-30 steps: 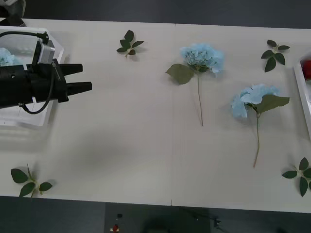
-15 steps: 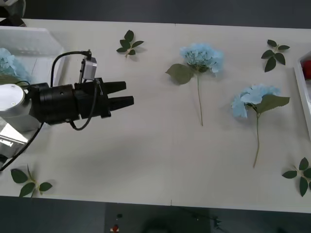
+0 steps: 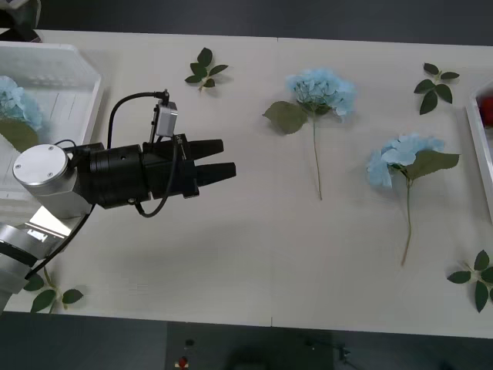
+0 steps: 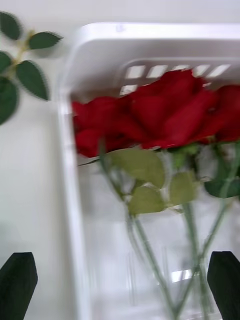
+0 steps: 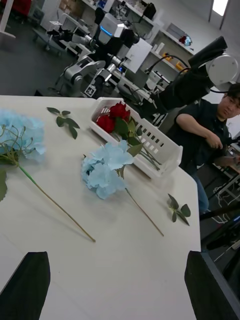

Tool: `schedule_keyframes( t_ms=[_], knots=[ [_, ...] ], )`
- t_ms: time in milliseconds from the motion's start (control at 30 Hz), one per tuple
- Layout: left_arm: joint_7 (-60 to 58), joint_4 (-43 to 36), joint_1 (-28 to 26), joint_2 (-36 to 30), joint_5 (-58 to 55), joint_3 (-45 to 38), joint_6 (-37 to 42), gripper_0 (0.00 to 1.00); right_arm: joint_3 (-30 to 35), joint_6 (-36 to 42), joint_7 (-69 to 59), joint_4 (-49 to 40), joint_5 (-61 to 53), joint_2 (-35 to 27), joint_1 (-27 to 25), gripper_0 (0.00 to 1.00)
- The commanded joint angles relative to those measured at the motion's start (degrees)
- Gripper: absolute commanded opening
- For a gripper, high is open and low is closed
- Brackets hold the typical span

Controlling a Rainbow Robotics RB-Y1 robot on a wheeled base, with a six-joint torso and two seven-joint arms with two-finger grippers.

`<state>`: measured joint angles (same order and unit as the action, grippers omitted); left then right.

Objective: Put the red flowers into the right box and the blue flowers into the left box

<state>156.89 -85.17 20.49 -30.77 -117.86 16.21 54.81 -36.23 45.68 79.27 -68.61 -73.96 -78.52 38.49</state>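
Two blue flowers (image 3: 320, 86) (image 3: 400, 158) lie on the table right of centre, and a third blue flower (image 3: 15, 100) rests in the left box (image 3: 73, 54). My left gripper (image 3: 228, 156) is open and holds nothing; it hovers over the table, pointing toward the nearer flower. The left wrist view shows both flowers (image 5: 107, 167) (image 5: 20, 135) ahead. The right box (image 3: 476, 146) at the right edge holds red flowers (image 3: 485, 108). My right gripper (image 4: 120, 295) hangs open over those red flowers (image 4: 165, 115) in the right box (image 4: 150, 32).
Loose green leaf sprigs lie at the far middle (image 3: 204, 68), far right (image 3: 435, 85), near right (image 3: 477, 277) and near left (image 3: 50, 291). My right arm (image 5: 190, 82) reaches over the right box (image 5: 150, 140). Bare table lies between my left gripper and the flowers.
My left arm has swung right, away from the left box and out over the middle of the table. The blue flower in that box has come further into sight.
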Motion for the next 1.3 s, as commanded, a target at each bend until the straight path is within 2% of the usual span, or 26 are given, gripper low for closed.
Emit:
schedule_keyframes(
  t_ms=[33,133,333,433,500,533,667,1000,1300],
  knots=[
    [-1.9,-1.0,1.0,-0.1,-0.4,-0.4,-0.1,0.78,1.2,2.8,1.6,-5.7,-7.5,0.3,0.7,1.0],
    [-1.9,-1.0,1.0,0.0,-0.3,-0.4,-0.1,0.78,2.0,3.5,0.8,-9.2,-12.8,0.3,-1.3,1.0],
    [-1.9,-1.0,1.0,0.0,-0.3,-0.4,-0.1,0.78,10.6,3.1,-0.2,-15.1,-21.0,1.4,-12.2,1.0],
    [-1.9,-1.0,1.0,0.0,-0.3,-0.4,-0.3,0.85,15.7,2.0,-0.3,-19.2,-19.8,2.9,-19.0,1.0],
    [-1.9,-1.0,1.0,0.0,-0.4,-0.4,-0.5,0.97,18.2,1.1,-0.5,-21.8,-17.3,4.1,-22.6,1.0],
    [-1.9,-1.0,1.0,0.0,-0.4,-0.4,-0.7,1.0,19.5,0.2,-0.8,-23.7,-15.0,5.0,-24.8,1.0],
    [-1.9,-1.0,1.0,0.0,-0.7,-0.4,-1.1,1.0,21.3,-2.1,-3.7,-27.5,-8.5,8.2,-29.3,1.0],
    [-1.9,-1.0,2.5,0.0,-0.9,-1.2,-0.9,1.0,20.1,-2.4,-14.7,-28.8,11.6,20.8,-30.1,1.0],
    [-1.9,-1.0,3.3,0.4,-1.9,-4.3,3.9,1.0,17.4,-2.6,-21.8,-26.3,25.6,26.3,-26.3,1.0]
  ],
)
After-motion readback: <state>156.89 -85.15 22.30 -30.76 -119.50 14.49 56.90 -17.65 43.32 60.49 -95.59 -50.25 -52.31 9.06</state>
